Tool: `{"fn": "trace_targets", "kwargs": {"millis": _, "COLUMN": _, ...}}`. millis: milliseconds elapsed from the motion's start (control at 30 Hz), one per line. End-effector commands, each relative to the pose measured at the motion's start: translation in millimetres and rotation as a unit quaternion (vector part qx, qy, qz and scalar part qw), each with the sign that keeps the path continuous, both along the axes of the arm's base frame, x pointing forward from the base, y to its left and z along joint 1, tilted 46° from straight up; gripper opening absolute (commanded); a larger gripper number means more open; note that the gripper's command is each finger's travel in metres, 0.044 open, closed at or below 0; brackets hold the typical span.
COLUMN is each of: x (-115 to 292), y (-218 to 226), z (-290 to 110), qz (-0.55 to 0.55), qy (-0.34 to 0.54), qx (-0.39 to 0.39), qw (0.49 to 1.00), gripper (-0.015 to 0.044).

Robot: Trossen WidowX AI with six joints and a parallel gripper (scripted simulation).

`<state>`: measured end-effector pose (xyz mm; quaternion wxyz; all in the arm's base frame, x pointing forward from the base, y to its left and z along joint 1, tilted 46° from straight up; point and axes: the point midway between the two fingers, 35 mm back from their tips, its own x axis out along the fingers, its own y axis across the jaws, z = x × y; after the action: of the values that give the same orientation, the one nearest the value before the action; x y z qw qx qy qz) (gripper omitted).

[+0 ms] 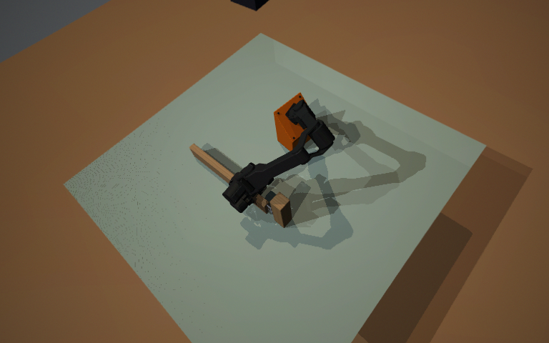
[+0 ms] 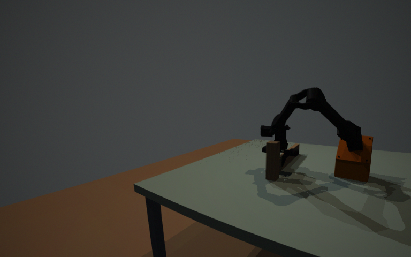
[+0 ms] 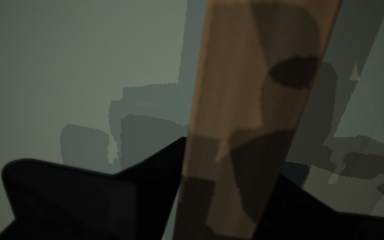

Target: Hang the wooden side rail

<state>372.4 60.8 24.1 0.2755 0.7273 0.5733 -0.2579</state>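
The wooden side rail point(image 1: 210, 161) point(image 2: 292, 148) point(image 3: 250, 110) lies low across the grey-green table point(image 1: 161, 250) point(image 2: 212, 181). Its free end points to the far left in the top view. Its other end, with the grey steel hooks point(image 1: 266, 204), sits right at the upright wooden headboard post point(image 1: 282, 211) point(image 2: 272, 160). I cannot tell whether the hooks touch the pins; the slot is hidden. My gripper point(image 1: 244, 196) point(image 2: 283, 149) point(image 3: 212, 148) is shut on the rail close to the post, with one dark finger on each side of it in the wrist view.
The arm's orange base block point(image 1: 288, 125) point(image 2: 352, 160) stands behind and to the right of the post. The arm arches over the table between them. The table edge lies near the front in the exterior view.
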Motion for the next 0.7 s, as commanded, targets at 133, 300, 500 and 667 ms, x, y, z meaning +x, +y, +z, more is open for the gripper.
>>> {"fn": "trace_targets", "kwargs": {"millis": 133, "x": -7.3, "y": 0.6, "z": -1.7, "qz": -0.010, "qy": 0.015, "qx": 0.004, "qw": 1.000, "gripper": 0.0000}}
{"fn": "trace_targets", "kwargs": {"millis": 300, "x": -9.4, "y": 1.0, "z": -1.9, "qz": -0.010, "qy": 0.015, "qx": 0.004, "qw": 1.000, "gripper": 0.0000}}
{"fn": "trace_targets", "kwargs": {"millis": 500, "x": -11.9, "y": 1.4, "z": -2.2, "qz": -0.010, "qy": 0.015, "qx": 0.004, "qw": 1.000, "gripper": 0.0000}}
{"fn": "trace_targets", "kwargs": {"millis": 667, "x": -14.0, "y": 1.8, "z": -2.4, "qz": -0.010, "qy": 0.015, "qx": 0.004, "qw": 1.000, "gripper": 0.0000}}
